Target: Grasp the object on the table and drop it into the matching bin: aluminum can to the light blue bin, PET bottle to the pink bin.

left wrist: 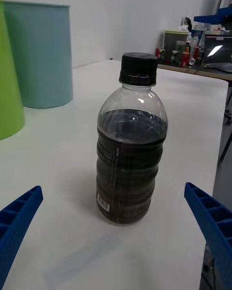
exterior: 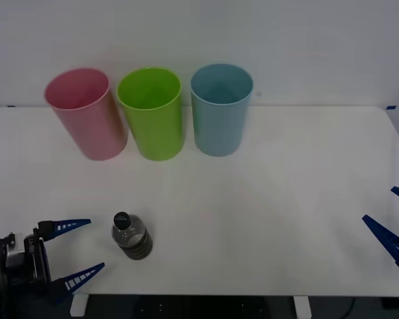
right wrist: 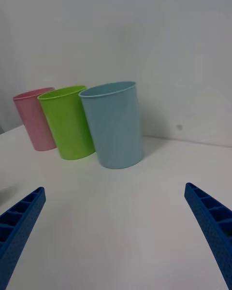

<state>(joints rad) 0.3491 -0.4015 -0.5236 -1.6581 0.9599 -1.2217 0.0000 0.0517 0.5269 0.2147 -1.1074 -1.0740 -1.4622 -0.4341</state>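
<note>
I'd drive my left gripper (exterior: 80,254), fingers spread, level toward the PET bottle (exterior: 131,236) just beside it, closing low on its ribbed body; right gripper (exterior: 390,224) waits spread, well apart.

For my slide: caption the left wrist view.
Open left hand faces upright PET bottle on white table, green and light blue bin behind.

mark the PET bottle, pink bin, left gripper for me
PET bottle (exterior: 132,238): front view, on its dark body below the cap.
pink bin (exterior: 93,126): front view, on its outer wall.
left gripper (exterior: 80,247): front view, midway between the open blue fingertips.
</note>
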